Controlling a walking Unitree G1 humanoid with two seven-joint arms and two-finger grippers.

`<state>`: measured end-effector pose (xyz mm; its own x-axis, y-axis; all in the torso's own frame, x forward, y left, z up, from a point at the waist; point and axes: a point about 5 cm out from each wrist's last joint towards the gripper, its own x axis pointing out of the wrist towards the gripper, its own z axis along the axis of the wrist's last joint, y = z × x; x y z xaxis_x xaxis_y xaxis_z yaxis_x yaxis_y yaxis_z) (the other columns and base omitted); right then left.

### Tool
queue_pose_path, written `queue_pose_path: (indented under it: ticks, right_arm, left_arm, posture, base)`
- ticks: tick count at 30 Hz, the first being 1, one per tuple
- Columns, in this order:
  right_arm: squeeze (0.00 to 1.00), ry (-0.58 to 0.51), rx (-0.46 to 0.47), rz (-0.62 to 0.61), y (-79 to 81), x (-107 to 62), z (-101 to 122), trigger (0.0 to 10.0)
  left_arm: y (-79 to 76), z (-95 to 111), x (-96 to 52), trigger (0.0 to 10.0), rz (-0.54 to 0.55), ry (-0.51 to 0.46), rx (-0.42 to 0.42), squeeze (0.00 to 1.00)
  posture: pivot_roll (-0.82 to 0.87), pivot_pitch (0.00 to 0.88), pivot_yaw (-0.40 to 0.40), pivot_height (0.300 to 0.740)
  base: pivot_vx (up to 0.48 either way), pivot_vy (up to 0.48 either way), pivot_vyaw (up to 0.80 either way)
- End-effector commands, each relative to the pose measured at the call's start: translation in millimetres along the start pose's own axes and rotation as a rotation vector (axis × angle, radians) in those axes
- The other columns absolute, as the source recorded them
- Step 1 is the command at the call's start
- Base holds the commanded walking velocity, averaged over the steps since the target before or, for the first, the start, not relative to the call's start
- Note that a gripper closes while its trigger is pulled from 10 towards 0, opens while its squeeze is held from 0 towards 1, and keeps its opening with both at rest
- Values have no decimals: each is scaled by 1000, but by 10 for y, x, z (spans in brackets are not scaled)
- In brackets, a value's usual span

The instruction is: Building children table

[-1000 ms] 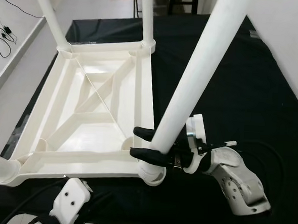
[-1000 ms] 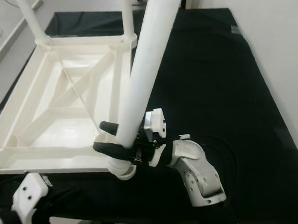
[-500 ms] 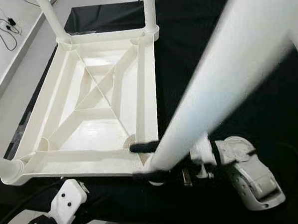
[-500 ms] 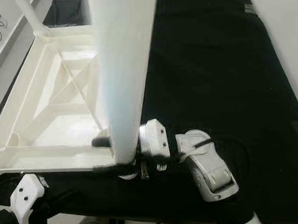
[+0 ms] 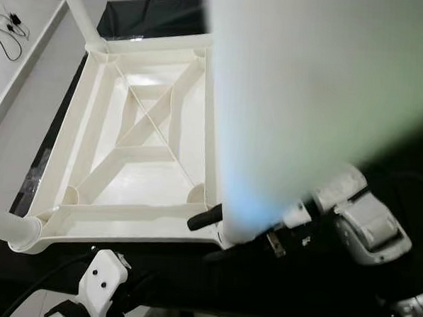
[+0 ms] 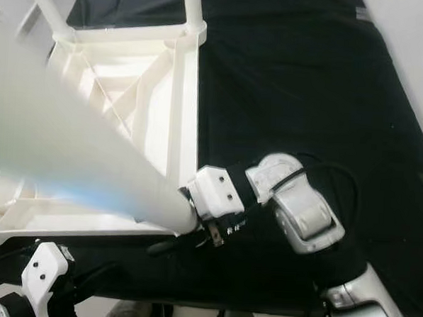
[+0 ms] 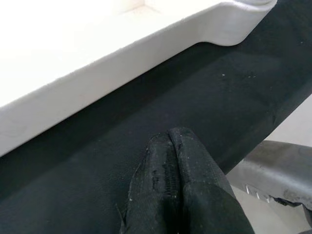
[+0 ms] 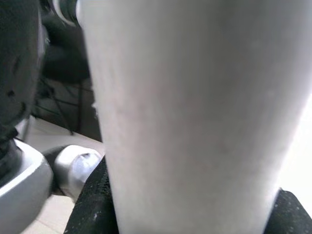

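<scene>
- I see the white plastic tabletop (image 5: 138,137) lying upside down on the black-covered surface (image 6: 300,85), its ribbed underside with the crossed braces facing up.
- My right gripper (image 5: 218,230) sits at the tabletop's near right corner, its two black fingers (image 5: 203,218) clamped around the base of a white table leg (image 6: 76,165).
- That leg slants steeply up from the corner toward my head camera, so close that it blurs across much of both eye views.
- In the right wrist view the leg (image 8: 190,117) stands between the black fingers, whose pads show on either side at its bottom edge.
- Whether the leg's end is seated in the corner socket I cannot tell; the gripper and the leg itself hide the joint.
- Two more legs stand in the far corners, one at the far left (image 5: 81,13) and one at the far right (image 6: 193,8).
- Another leg (image 5: 2,226) is at the near left corner, jutting toward the left edge of the eye view.
- My left gripper (image 7: 173,141) hovers low over the black cloth just beside the tabletop's near edge (image 7: 122,53), fingers pressed together and holding nothing.
</scene>
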<state>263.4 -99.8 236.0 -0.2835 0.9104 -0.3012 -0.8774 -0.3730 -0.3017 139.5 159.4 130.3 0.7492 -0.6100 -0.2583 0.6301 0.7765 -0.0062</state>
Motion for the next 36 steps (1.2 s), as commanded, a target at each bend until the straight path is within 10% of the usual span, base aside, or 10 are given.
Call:
queue_pose_path:
  ticks: [1, 18, 36]
  right_arm:
    - [0, 19, 163, -33, 23, -9, -251, 10000]
    - [0, -108, 293, -442, -155, -149, -430, 10000]
    - [0, -147, 402, -769, 33, 26, -470, 10000]
  left_arm:
    - [-40, -41, -1, 10000, -7, 14, -26, 0]
    - [-47, -5, 31, 10000, -9, -1, -29, 0]
    - [-32, -13, 29, 10000, -11, 4, -28, 0]
  posture:
    - [107, 305, 26, 740]
    - [96, 311, 28, 740]
    - [86, 310, 28, 740]
  base:
    - [0, 0, 0]
    - [0, 0, 0]
    - [0, 0, 0]
